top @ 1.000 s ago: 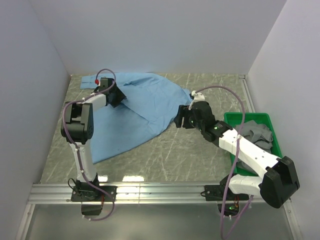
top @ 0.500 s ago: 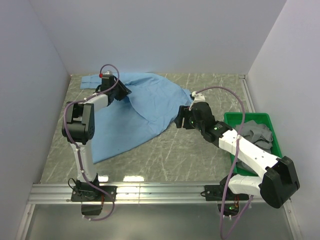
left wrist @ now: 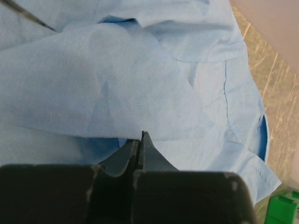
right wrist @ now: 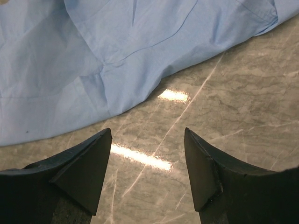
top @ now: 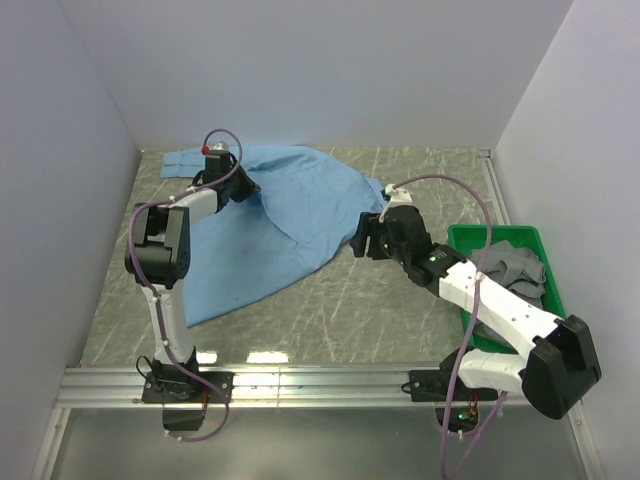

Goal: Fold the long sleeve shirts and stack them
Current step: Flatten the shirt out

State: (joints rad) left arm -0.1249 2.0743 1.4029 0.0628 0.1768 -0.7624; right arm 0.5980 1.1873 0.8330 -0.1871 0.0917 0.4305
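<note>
A light blue long sleeve shirt (top: pixel 290 200) lies spread and rumpled on the marbled table, its body running from the back left toward the middle. My left gripper (top: pixel 243 185) is over the shirt's upper left part, near the sleeve. In the left wrist view its jaws (left wrist: pixel 141 135) are pressed together, with the tips at the edge of a fold of the shirt (left wrist: pixel 140 70). My right gripper (top: pixel 362 240) is hovering beside the shirt's right hem. It stands open (right wrist: pixel 148 140) over bare table, with the shirt's edge (right wrist: pixel 93 56) just beyond the fingertips.
A green bin (top: pixel 462 236) at the right holds crumpled grey cloth (top: pixel 515 268); a corner of the bin (left wrist: pixel 280 207) shows in the left wrist view. White walls close in the back and both sides. Bare marbled table (top: pixel 360 300) lies in front of the shirt.
My left gripper has moved back and right along the shirt's top and closed from open to shut on a fold. The right arm has barely moved.
</note>
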